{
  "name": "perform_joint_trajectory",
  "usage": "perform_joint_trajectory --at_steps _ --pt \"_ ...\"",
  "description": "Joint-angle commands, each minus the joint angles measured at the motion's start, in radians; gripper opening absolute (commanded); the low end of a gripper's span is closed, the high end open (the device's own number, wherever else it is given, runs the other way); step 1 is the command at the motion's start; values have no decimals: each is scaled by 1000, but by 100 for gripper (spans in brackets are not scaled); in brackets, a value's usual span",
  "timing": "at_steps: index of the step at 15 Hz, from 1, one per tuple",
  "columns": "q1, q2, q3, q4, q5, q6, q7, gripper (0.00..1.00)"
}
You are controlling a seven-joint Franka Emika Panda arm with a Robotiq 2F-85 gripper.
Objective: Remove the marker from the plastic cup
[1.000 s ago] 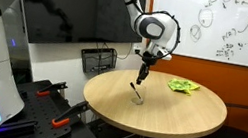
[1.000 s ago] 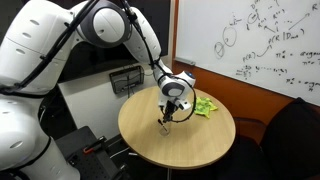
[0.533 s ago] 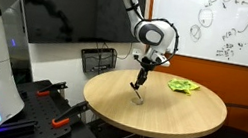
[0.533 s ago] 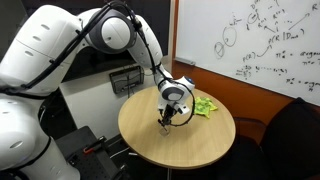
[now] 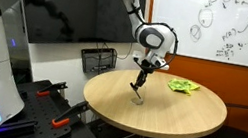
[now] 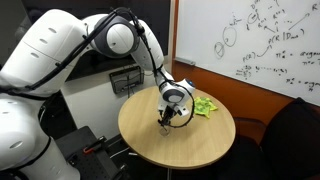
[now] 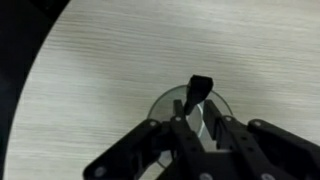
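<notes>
One wire basket (image 5: 98, 60) stands well apart from the jaws. One gripper (image 7: 200, 122) has one black marker (image 7: 198, 92) between its part-open jaws, directly over one clear cup (image 7: 163, 103) whose wall is barely discernible. The marker's lower end is hidden. One green item (image 5: 183, 86) lies well apart.

The cup (image 5: 138, 98) stands near the middle of the table (image 5: 172, 118), with the marker (image 7: 196, 92) in it. A cloth (image 5: 183, 86) lies farther back on the right, and a whiteboard (image 5: 237, 27) hangs behind.

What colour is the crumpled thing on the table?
The crumpled thing is yellow-green, clearest in an exterior view.
</notes>
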Motion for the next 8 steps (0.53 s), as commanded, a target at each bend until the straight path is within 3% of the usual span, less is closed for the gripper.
perform_joint_trajectory --at_steps 1,3,8 --pt "-16 19 7 40 21 -68 23 8" --pt "-19 17 3 45 22 -80 31 1" --pt "-36 -26 -2 51 22 -150 27 3"
